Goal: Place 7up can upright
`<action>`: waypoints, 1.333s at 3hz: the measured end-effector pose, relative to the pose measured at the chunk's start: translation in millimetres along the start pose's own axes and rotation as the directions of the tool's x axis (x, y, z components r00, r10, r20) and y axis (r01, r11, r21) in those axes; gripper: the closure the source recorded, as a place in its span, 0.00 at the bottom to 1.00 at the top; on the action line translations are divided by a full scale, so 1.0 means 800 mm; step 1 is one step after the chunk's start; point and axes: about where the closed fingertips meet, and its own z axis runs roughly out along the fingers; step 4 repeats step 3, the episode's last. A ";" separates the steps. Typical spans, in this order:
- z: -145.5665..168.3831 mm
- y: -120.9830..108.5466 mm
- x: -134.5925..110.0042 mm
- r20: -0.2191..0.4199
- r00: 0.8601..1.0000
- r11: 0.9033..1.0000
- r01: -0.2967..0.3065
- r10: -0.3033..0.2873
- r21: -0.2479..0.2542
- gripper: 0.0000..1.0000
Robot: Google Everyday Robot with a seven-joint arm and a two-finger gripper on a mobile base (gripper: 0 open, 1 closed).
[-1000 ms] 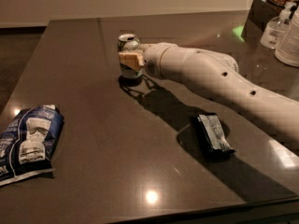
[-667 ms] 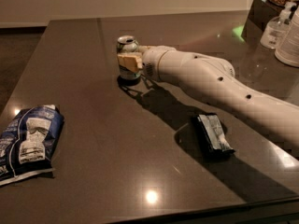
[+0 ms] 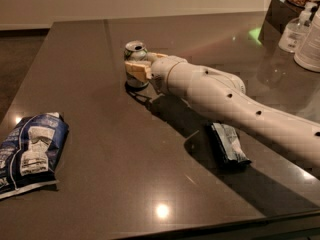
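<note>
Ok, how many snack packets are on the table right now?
2. One snack packet lies at the table's front-left edge; the other sits right of centre, by the arm. The gripper is at the 7up can.

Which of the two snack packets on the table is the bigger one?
The blue-and-white packet by the left edge of the table; the other packet, slim and darker, lies beside the arm. The end effector is at the can, farther back.
</note>
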 end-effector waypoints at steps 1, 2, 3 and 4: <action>0.001 -0.002 0.001 -0.005 1.000 1.000 0.001 -0.001 0.001 0.13; 0.002 -0.003 0.002 -0.005 1.000 1.000 0.001 -0.001 0.003 0.00; 0.002 -0.003 0.002 -0.005 1.000 1.000 0.001 -0.001 0.003 0.00; 0.002 -0.003 0.002 -0.005 1.000 1.000 0.001 -0.001 0.003 0.00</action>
